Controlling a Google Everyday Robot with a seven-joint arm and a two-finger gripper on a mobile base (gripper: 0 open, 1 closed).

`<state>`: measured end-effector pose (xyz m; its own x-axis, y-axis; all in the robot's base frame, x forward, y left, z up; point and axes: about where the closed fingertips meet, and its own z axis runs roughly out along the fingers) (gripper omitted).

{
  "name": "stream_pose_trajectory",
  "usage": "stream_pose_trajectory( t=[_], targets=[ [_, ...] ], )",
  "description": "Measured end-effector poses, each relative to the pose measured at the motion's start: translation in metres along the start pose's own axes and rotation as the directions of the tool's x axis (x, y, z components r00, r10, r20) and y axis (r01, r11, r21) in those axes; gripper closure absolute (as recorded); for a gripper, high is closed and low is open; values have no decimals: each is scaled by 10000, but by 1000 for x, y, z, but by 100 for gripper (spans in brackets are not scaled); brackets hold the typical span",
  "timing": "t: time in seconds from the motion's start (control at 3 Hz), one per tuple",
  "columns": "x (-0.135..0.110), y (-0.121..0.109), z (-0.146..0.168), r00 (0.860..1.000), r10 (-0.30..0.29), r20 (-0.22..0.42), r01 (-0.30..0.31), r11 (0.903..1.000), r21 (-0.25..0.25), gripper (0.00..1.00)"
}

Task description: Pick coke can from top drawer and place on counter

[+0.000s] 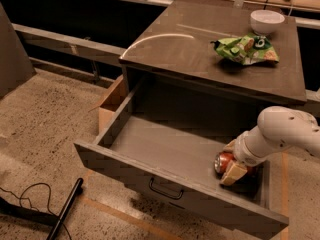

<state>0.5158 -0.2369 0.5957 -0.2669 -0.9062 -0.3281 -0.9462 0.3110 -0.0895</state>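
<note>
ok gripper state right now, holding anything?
Gripper: down in the right front corner of the top drawer, at the coke can. Whether it is open or closed on the can cannot be told.

gripper low in right front corner of top drawer, at coke can | left: bare drawer floor, open; front: front panel close; right: side wall close | above-behind: counter edge; snack bag and bowl farther back

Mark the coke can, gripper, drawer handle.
coke can (220, 162): camera view, silver end.
gripper (231, 160): camera view, its tip, down in the top drawer's (150, 146) right end.
drawer handle (166, 192): camera view, bar's middle.
</note>
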Motion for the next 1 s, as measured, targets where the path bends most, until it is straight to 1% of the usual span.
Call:
stream_pose_trajectory(
  t=[0.67,1.0],
  targets=[
    [-3,-1,-9,10000,-1,2,1,10000,1,93],
    [-41,-6,-51,9970,-99,761,69,9992,386,100]
  ],
)
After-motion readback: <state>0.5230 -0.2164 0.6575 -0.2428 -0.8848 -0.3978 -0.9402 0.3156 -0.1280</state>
